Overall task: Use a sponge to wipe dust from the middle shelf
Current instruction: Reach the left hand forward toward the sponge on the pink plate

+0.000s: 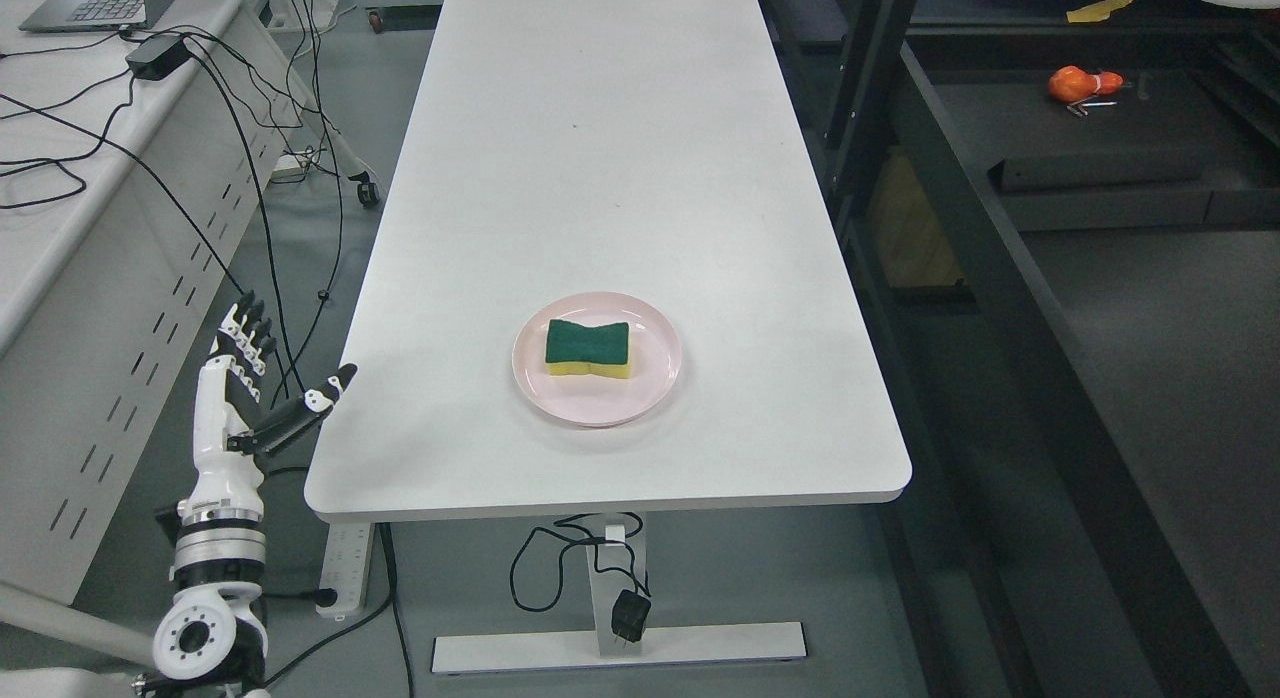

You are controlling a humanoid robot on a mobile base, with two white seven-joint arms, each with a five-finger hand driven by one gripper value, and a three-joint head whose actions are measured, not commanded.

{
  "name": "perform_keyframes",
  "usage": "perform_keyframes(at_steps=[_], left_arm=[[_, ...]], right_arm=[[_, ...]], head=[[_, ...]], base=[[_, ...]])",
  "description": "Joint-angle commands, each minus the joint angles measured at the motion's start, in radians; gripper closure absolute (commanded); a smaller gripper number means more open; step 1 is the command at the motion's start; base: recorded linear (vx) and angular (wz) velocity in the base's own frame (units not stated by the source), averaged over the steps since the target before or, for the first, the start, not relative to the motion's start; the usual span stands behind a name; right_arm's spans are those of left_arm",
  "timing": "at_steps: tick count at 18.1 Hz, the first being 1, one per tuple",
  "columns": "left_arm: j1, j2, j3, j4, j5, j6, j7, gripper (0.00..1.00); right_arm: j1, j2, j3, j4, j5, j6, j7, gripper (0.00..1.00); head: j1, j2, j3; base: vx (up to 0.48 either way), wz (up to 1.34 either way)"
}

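A sponge (588, 349) with a green top and yellow base lies on a pink plate (655, 383) near the front end of a long white table (600, 158). My left hand (268, 378) hangs beside the table's front left corner, left of the plate, fingers spread and holding nothing. The thumb points toward the table edge. A dark metal shelf unit (1100, 278) stands to the right of the table. The right arm does not show.
A grey desk (70, 178) with a laptop (95, 3), a power brick and black cables stands at the left. An orange object (1082, 83) lies on a dark shelf at the upper right. A power brick and cables are under the table.
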Motion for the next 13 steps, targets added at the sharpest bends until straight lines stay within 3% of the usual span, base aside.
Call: perform_keyframes(at_steps=[1,8,13], left_arm=[[0.002,0.018,-0.064,-0.01,-0.002,-0.029,0.001,0.02],[-0.022,0.018,-0.062,0.007,-0.003,-0.032,-0.002,0.02],[-0.113,0.176,-0.121,0.039,-0.038,-0.032,-0.107,0.03]], right_arm=[[-0.001,-0.017,0.0,-0.017,0.0,0.0,0.001,0.0],[0.0,-0.017,0.0,-0.017,0.0,0.0,0.001,0.0],[-0.001,-0.017,0.001,-0.017,0.0,0.0,0.001,0.0]], head=[[0.0,0.0,0.0],[0.0,0.0,0.0],[0.0,0.0,0.0]], base=[[0.0,0.0],[0.0,0.0],[0.0,0.0]])
